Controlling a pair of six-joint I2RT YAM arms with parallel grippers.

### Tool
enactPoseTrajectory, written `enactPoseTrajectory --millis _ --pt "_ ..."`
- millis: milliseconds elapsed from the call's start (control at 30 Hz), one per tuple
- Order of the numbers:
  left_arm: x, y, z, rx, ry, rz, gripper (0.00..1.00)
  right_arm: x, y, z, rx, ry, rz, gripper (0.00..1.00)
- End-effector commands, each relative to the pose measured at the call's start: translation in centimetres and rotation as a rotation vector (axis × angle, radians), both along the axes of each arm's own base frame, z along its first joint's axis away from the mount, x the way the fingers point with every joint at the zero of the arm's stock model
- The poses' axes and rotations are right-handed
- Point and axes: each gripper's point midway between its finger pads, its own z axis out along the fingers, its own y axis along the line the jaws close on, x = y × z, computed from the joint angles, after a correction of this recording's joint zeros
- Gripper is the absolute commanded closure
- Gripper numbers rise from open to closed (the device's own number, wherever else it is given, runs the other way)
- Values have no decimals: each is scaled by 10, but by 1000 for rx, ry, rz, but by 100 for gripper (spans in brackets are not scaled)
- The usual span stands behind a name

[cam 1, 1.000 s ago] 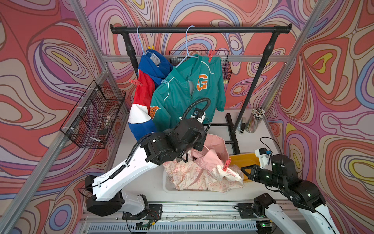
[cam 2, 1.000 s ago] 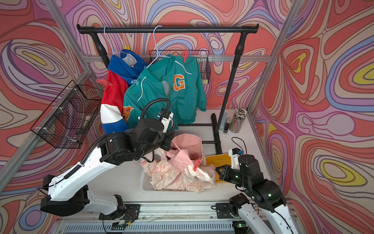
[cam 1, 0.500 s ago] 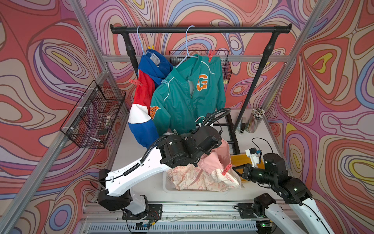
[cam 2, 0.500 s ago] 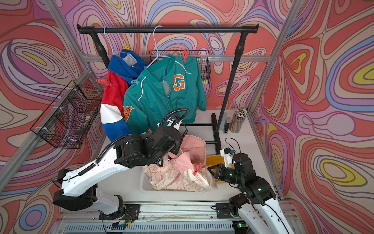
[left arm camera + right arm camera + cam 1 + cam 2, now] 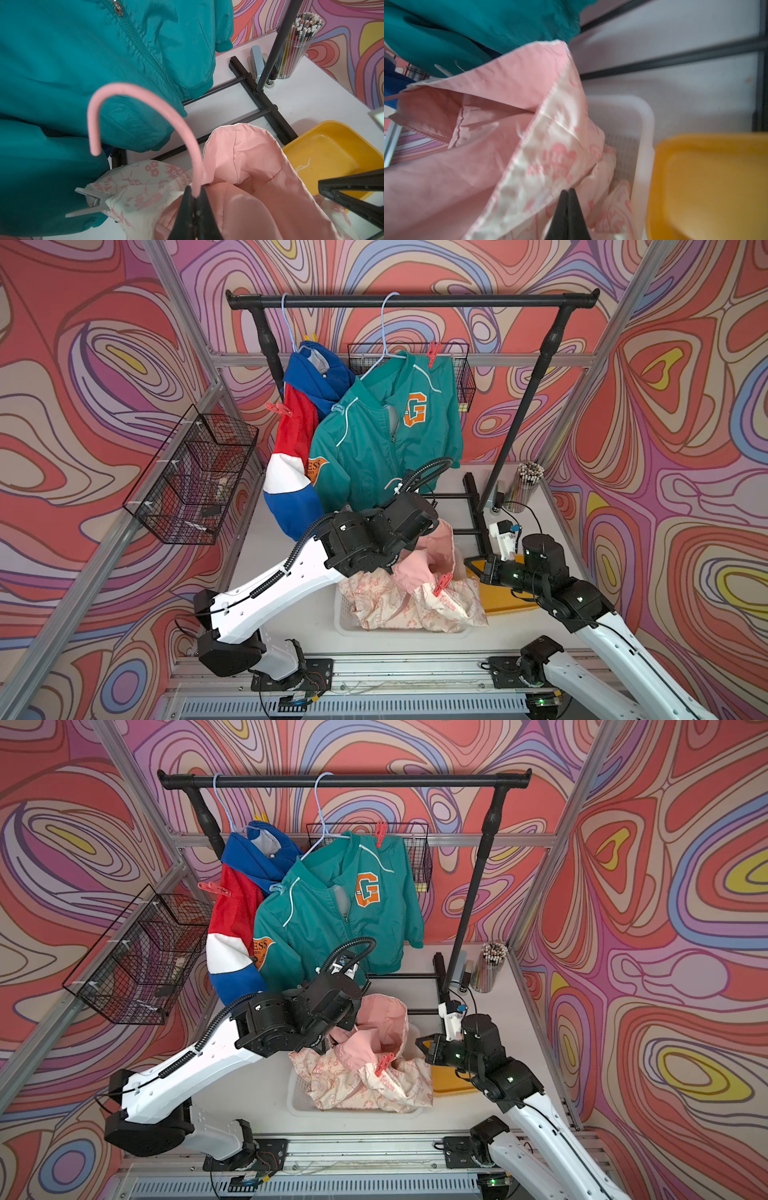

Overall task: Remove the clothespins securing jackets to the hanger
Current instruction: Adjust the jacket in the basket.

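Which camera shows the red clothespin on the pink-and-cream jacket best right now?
A top view: the red plastic clothespin sits unobstructed, clipped on the pink-and-cream printed jacket. Both top views show it; neither wrist view does.

A black clothes rail (image 5: 415,301) is seen standing on the white table (image 5: 311,626), with a clear cup of pencils (image 5: 524,487) and a grey stapler (image 5: 257,60) placed by its right post. A white basket (image 5: 341,614) is set near the table's front, a yellow tray (image 5: 503,599) just beside it. One black wire basket (image 5: 195,481) is fixed to the left frame and a smaller wire basket (image 5: 466,379) behind the rail.
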Motion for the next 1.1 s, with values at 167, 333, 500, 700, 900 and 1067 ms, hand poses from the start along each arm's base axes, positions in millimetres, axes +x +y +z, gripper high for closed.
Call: enactPoseTrajectory --millis 167,333,500,700,900,1067 --pt "8 28 33 -19 -66 41 100 46 30 78 -219 -424 5 100" --pt "19 44 33 -1 -61 73 100 49 35 77 -315 -446 1 100" --pt "33 55 31 1 -44 96 100 28 64 59 -534 -510 19 100" --pt "55 72 30 31 -31 136 100 12 61 61 -495 -514 -20 100" --pt "70 78 22 51 0 146 100 -37 64 74 -608 -574 -29 100" --pt "73 76 19 50 9 143 100 -68 57 61 -592 -523 0 100"
